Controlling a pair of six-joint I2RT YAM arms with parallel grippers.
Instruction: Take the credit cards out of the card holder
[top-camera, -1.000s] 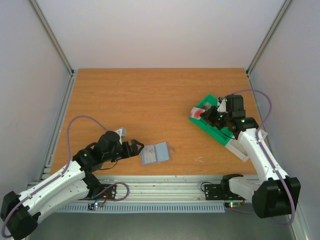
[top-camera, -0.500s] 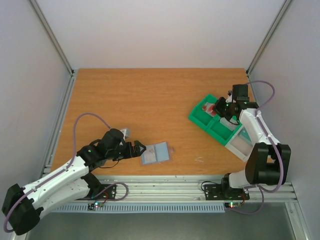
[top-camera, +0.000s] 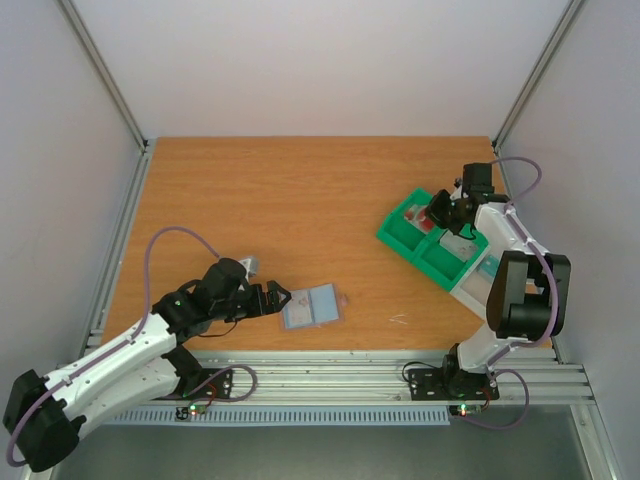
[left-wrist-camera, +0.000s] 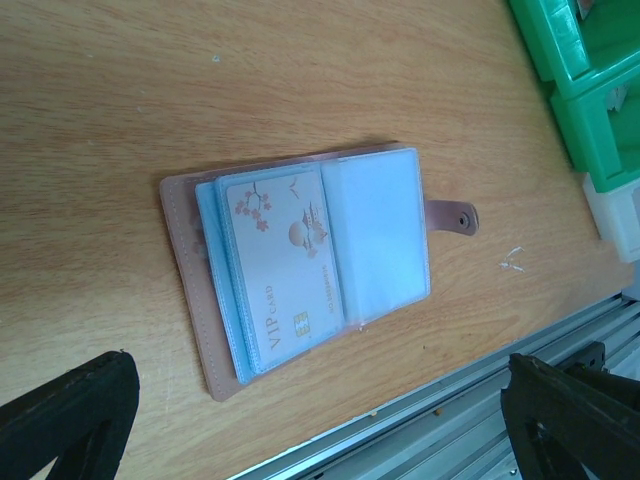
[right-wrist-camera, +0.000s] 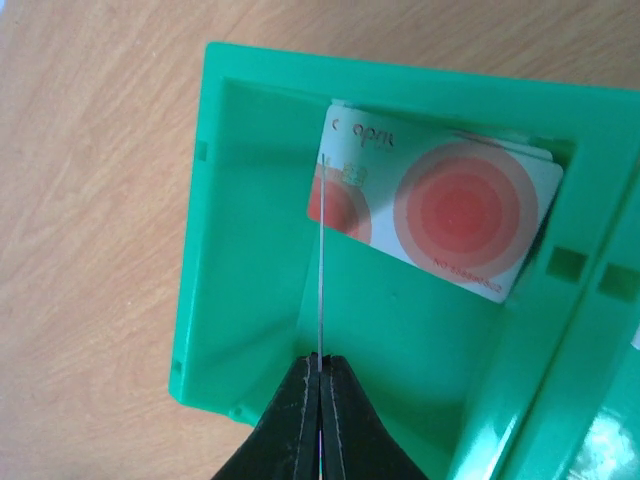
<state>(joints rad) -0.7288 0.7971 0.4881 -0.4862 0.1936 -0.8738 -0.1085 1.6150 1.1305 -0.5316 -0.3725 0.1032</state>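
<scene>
The card holder (top-camera: 311, 306) lies open near the table's (top-camera: 300, 200) front edge, its long axis running left to right and its snap strap (left-wrist-camera: 450, 215) pointing right. It has clear bluish sleeves over a pinkish-brown cover, with a pale VIP card (left-wrist-camera: 285, 265) lying crosswise in the left sleeve. The left gripper (top-camera: 277, 298) sits just left of it, spread wide, while the right gripper (right-wrist-camera: 320, 365), pressed together, pinches a thin card (right-wrist-camera: 321, 250) edge-on over the green tray (right-wrist-camera: 250, 330), where a red-ringed card (right-wrist-camera: 440, 215) lies.
</scene>
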